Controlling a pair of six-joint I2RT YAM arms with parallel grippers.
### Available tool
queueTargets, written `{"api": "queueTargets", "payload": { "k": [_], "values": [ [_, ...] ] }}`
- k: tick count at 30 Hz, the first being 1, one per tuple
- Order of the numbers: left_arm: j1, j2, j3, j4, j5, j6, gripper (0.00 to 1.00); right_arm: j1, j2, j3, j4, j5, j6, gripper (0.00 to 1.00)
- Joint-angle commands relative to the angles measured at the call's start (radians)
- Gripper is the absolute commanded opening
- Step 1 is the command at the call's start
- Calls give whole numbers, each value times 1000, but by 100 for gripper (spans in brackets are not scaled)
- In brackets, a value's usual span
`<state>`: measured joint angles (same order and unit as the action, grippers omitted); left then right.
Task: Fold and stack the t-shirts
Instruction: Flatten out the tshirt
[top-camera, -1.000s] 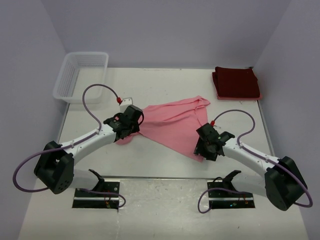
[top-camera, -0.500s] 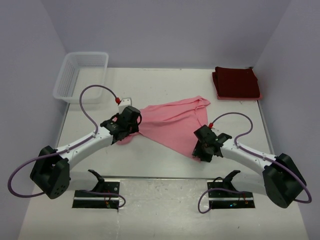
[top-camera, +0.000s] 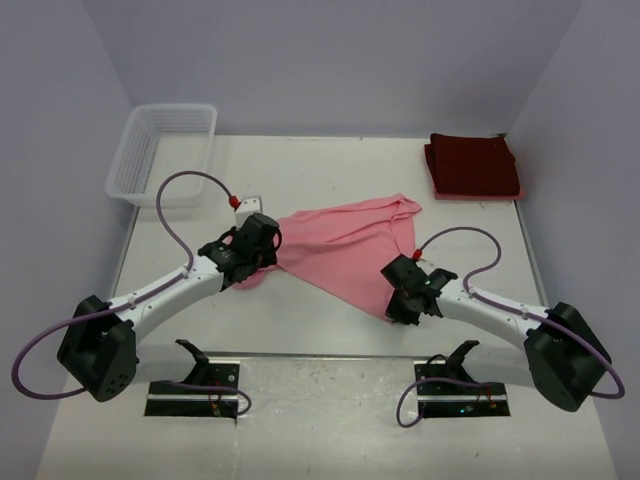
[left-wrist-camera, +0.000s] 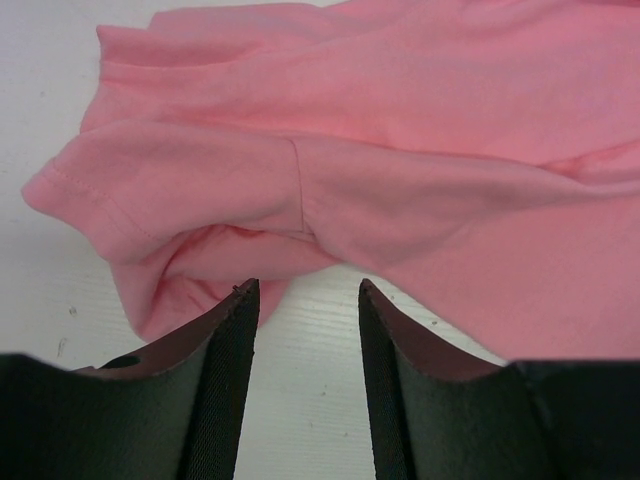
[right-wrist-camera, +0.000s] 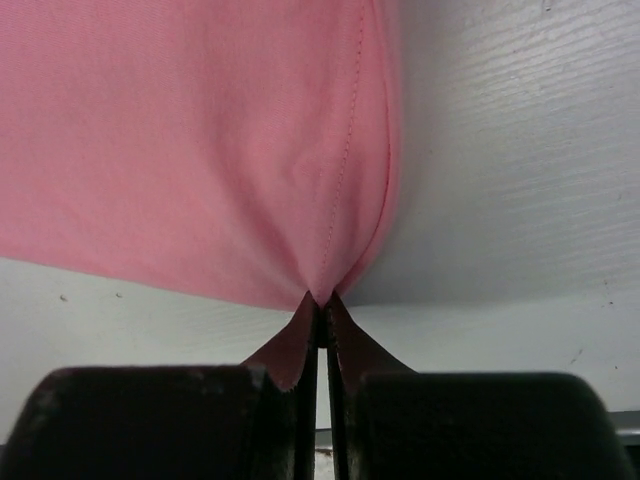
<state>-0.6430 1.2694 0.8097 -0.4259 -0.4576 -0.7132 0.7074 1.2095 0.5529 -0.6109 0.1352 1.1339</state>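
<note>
The pink t-shirt (top-camera: 340, 250) lies unfolded and rumpled in the middle of the table (top-camera: 300, 170), spread slantwise from a bunched end on the left toward the near right. In the left wrist view its short sleeve (left-wrist-camera: 150, 190) is creased and partly tucked under, with the stitched hem showing. In the right wrist view the near right corner gathers into a narrow point, a seam running into it. The maroon t-shirt (top-camera: 472, 166) is folded into a flat rectangle at the table's far right corner, well apart from the pink one.
</note>
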Motion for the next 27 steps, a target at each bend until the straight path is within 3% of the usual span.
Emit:
{"api": "queueTargets", "payload": {
  "k": [1, 6, 13, 20, 27],
  "values": [
    [-3, -12, -10, 33, -27, 15, 46, 23, -27, 48, -84, 102, 29, 0],
    [-3, 21, -6, 24, -39, 0, 47, 26, -80, 203, -229, 269, -63, 0],
    [-3, 13, 43, -59, -88, -11, 54, 20, -30, 641, -332, 455, -327, 0],
    [-4, -56, 36, -140, -157, -80, 58, -75, 120, 965, -340, 420, -560, 0],
    [-4, -47, 9, -178, -164, -129, 61, -227, 214, 1197, -371, 383, -629, 0]
  ]
}}
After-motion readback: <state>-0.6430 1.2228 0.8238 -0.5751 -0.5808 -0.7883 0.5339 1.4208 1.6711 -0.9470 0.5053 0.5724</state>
